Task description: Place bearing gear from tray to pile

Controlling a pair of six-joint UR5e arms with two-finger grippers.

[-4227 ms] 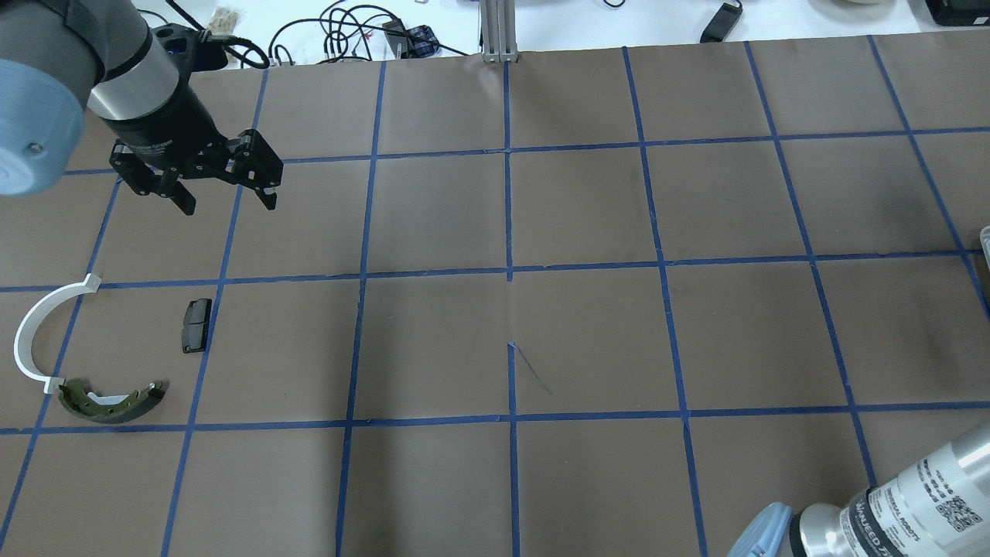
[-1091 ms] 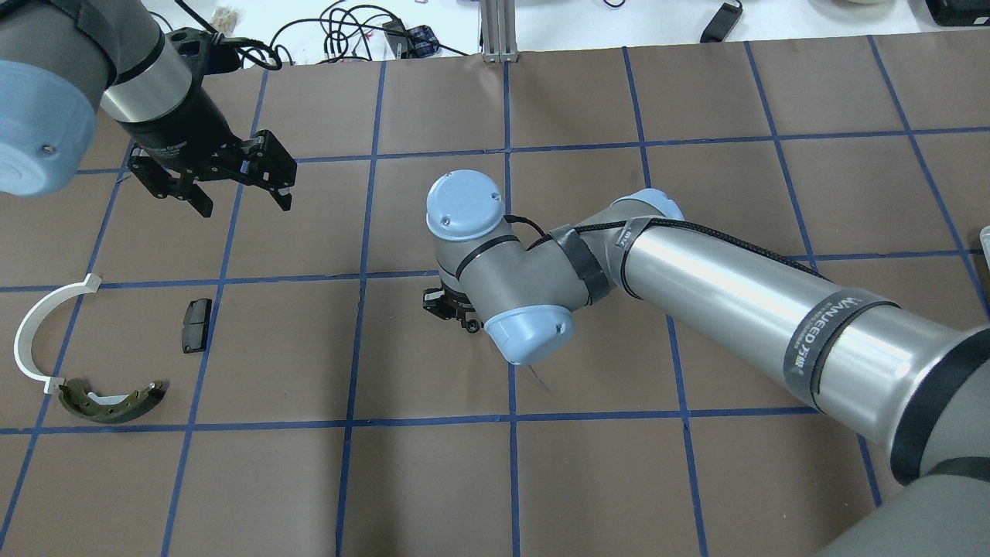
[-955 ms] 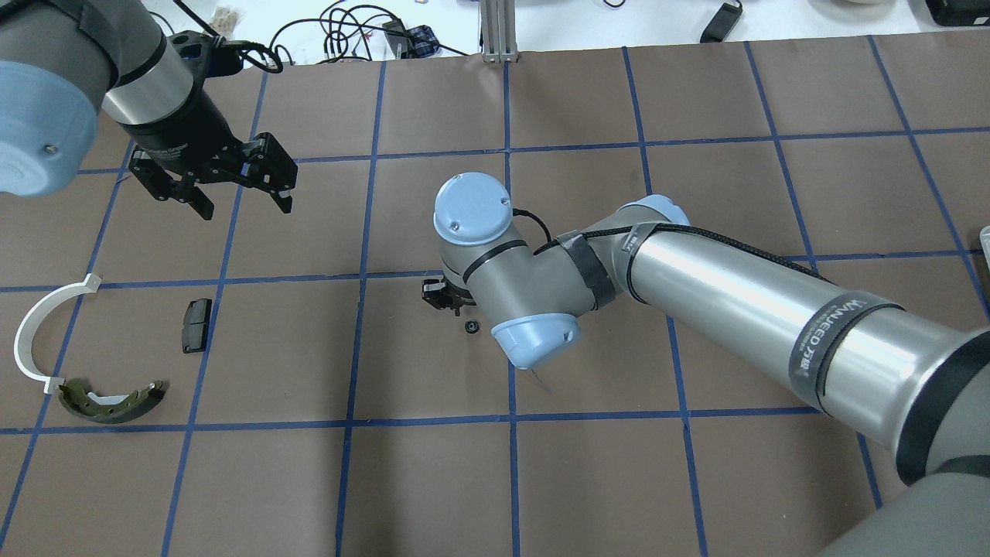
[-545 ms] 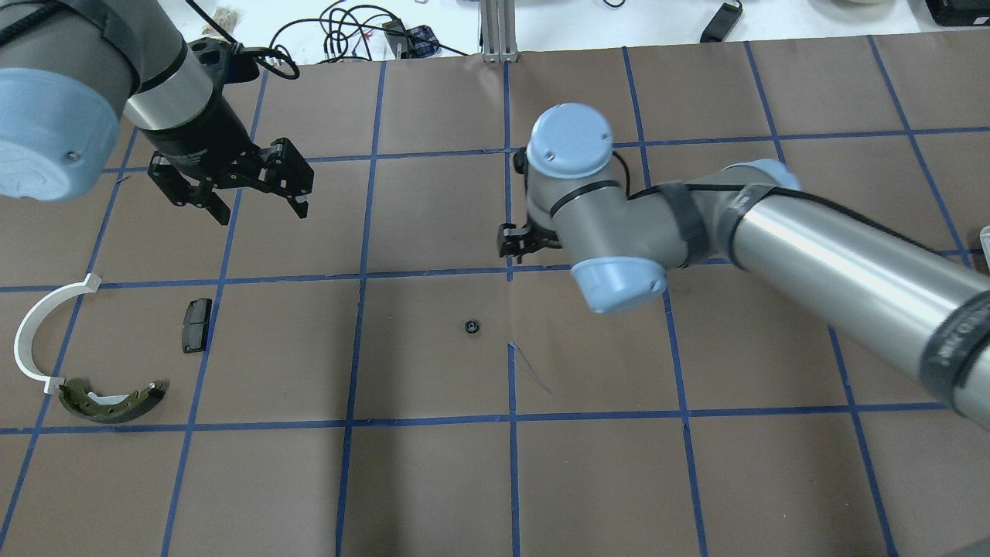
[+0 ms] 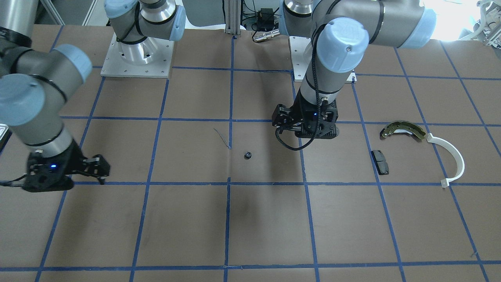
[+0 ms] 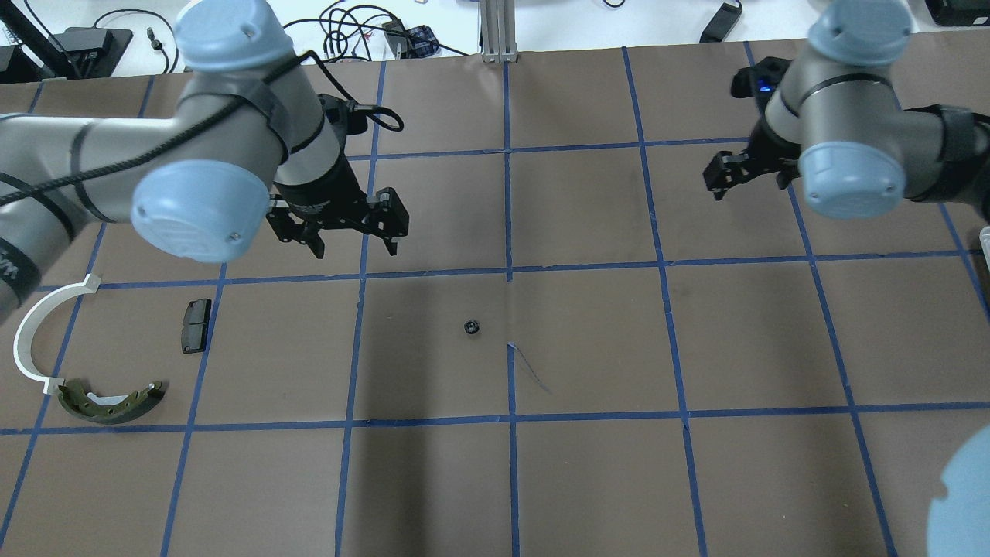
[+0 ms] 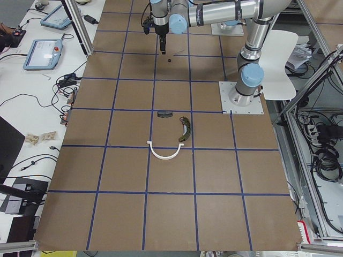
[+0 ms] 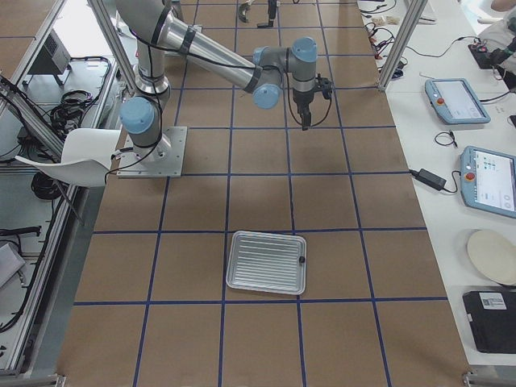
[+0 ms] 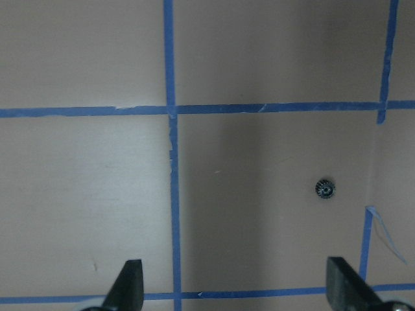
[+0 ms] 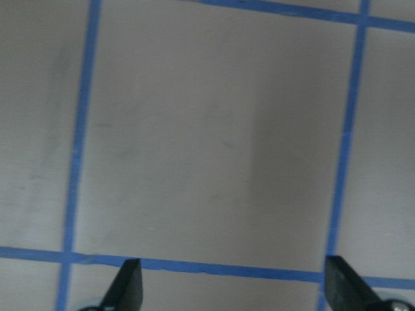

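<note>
The bearing gear [image 6: 471, 327] is a small dark toothed ring lying alone on the brown mat near the table's middle; it also shows in the front view [image 5: 247, 155] and the left wrist view [image 9: 324, 189]. My left gripper [image 6: 356, 249] is open and empty, above the mat, left of and beyond the gear. My right gripper [image 10: 233, 288] is open and empty over bare mat at the far right [image 6: 719, 178]. The pile lies at the near left: brake shoe [image 6: 112, 400], white half-ring [image 6: 31, 333], dark pad [image 6: 196, 325]. The tray [image 8: 266, 262] lies near the table's right end.
A small dark part [image 8: 301, 260] lies at the tray's edge. Blue tape lines grid the brown mat [image 6: 588, 340]. Cables [image 6: 348, 31] and a metal post [image 6: 499, 31] stand beyond the far edge. The arm bases [image 5: 137, 58] are at the robot's side.
My right gripper came in, let go of the gear on the mat's middle and drew back to the far right. My left arm has moved right, toward the gear.
</note>
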